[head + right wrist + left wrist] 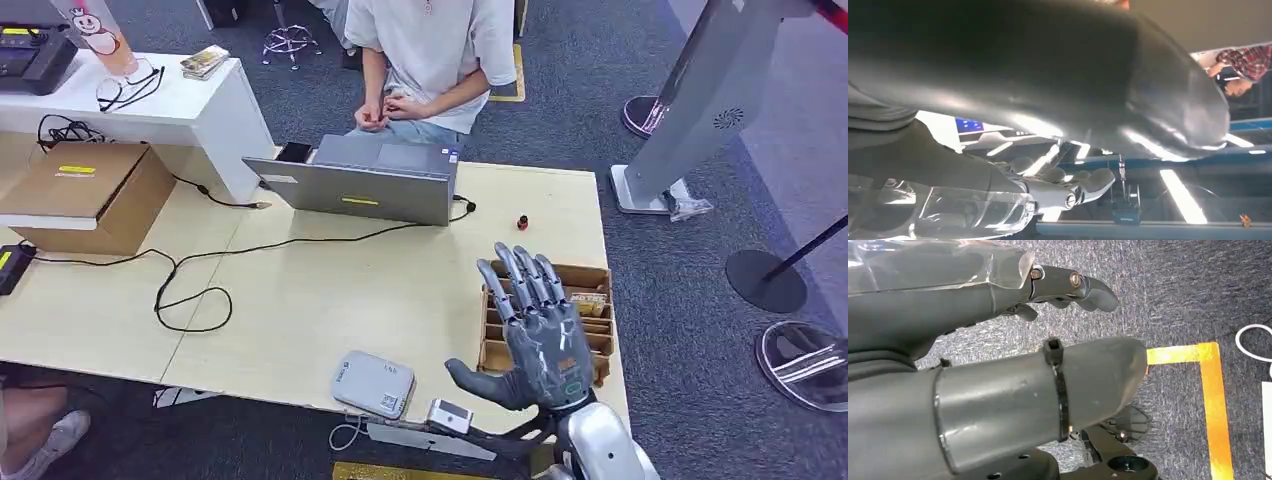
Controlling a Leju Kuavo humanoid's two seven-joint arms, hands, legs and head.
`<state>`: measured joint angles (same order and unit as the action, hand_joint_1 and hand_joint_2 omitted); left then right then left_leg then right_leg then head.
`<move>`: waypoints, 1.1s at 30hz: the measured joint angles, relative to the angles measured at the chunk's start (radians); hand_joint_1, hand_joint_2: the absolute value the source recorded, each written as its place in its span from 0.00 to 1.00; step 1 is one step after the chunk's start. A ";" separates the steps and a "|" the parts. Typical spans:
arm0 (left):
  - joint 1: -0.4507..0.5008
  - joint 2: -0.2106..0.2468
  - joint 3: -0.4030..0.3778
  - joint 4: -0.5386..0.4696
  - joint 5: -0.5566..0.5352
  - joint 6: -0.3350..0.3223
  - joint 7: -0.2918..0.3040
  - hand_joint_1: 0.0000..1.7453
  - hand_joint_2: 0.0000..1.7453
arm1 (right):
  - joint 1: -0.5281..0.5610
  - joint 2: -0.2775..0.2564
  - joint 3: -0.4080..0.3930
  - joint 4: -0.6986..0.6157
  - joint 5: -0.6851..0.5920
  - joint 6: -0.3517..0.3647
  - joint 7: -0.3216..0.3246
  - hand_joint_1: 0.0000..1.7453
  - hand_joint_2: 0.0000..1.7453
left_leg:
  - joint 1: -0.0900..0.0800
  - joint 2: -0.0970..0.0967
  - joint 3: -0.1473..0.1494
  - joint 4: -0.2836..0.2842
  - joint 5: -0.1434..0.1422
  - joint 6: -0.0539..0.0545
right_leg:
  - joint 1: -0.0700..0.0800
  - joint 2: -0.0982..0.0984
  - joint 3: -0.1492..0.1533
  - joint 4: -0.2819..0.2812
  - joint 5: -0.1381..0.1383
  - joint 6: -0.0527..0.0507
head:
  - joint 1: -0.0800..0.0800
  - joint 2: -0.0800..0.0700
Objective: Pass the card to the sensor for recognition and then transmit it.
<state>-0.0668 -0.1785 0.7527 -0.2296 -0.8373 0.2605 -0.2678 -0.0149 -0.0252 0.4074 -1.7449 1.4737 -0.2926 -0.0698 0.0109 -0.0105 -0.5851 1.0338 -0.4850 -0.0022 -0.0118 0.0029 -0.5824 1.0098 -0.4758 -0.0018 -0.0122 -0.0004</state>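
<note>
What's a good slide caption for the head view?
Right hand raised open above the wooden card tray, beside the grey sensor pad.

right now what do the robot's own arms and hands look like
The right hand is dark grey with a glossy marbled back, slim segmented fingers and a small green mark near the wrist, on a silver metallic forearm. The left hand has a thick matte grey thumb ringed by a black cable tie, a clear plastic cover, and darker fingers with brass-coloured screws.

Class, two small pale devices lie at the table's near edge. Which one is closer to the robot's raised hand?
The smaller white device, right beside the right hand's thumb; the larger grey rounded device lies farther to its left.
</note>
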 joint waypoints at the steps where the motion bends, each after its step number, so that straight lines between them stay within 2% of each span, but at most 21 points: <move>1: 0.000 0.000 0.000 0.000 0.000 0.001 -0.001 0.00 0.00 | 0.000 0.000 0.000 0.003 0.001 0.002 0.004 0.00 0.00 | 0.000 0.000 0.000 0.000 0.000 0.000 | 0.000 0.000 0.000 0.000 0.000 0.000 | 0.000 0.000; 16: 0.000 0.000 0.001 0.000 0.003 0.002 -0.004 0.00 0.00 | 0.000 0.000 0.000 0.035 0.003 0.014 0.014 0.00 0.00 | 0.000 0.000 0.000 0.000 0.000 0.000 | 0.000 0.000 0.000 0.000 0.000 0.000 | 0.000 0.000; 17: 0.000 0.000 0.001 0.000 0.003 0.002 -0.004 0.00 0.00 | 0.000 0.000 0.000 0.036 0.004 0.015 0.014 0.00 1.00 | 0.000 0.000 0.000 0.000 0.000 0.000 | 0.000 0.000 0.000 0.000 0.000 0.000 | 0.000 0.000; 33: 0.000 0.000 0.003 0.000 0.003 0.003 -0.005 0.00 0.00 | 0.000 0.001 -0.010 0.039 0.017 0.025 0.017 0.00 1.00 | 0.000 0.000 0.000 0.000 0.000 0.000 | 0.000 0.000 0.000 0.000 0.000 0.000 | 0.000 0.000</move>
<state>-0.0666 -0.1785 0.7557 -0.2296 -0.8343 0.2636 -0.2731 -0.0147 -0.0240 0.3971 -1.7056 1.4904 -0.2678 -0.0526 0.0109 -0.0105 -0.5851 1.0338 -0.4850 -0.0022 -0.0117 0.0030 -0.5824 1.0098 -0.4758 -0.0018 -0.0122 -0.0004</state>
